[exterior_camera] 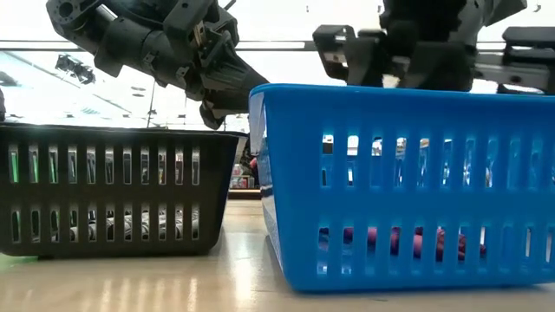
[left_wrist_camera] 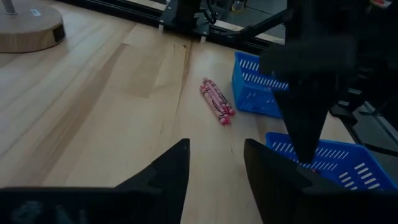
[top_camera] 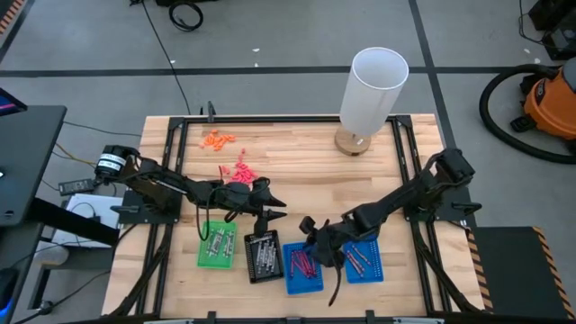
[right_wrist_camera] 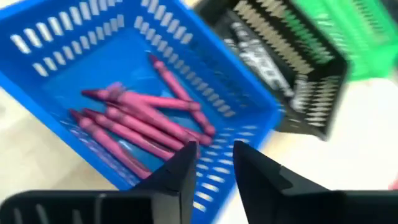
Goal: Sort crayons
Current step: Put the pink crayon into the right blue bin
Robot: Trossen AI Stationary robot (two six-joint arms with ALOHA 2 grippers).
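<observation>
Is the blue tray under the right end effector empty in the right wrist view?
No, the blue tray holds several magenta crayons lying on its floor.

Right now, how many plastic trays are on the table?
4, in a row along the table's front edge: the green tray at the far left, then the black tray, then two blue trays. The arms cover parts, so a smaller one could be hidden.

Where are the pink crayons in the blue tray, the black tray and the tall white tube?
pink crayons [right_wrist_camera: 140, 118], right wrist view, middle of the pile.
black tray [top_camera: 263, 255], high view, its inside.
white tube [top_camera: 372, 94], high view, its side wall.
</observation>
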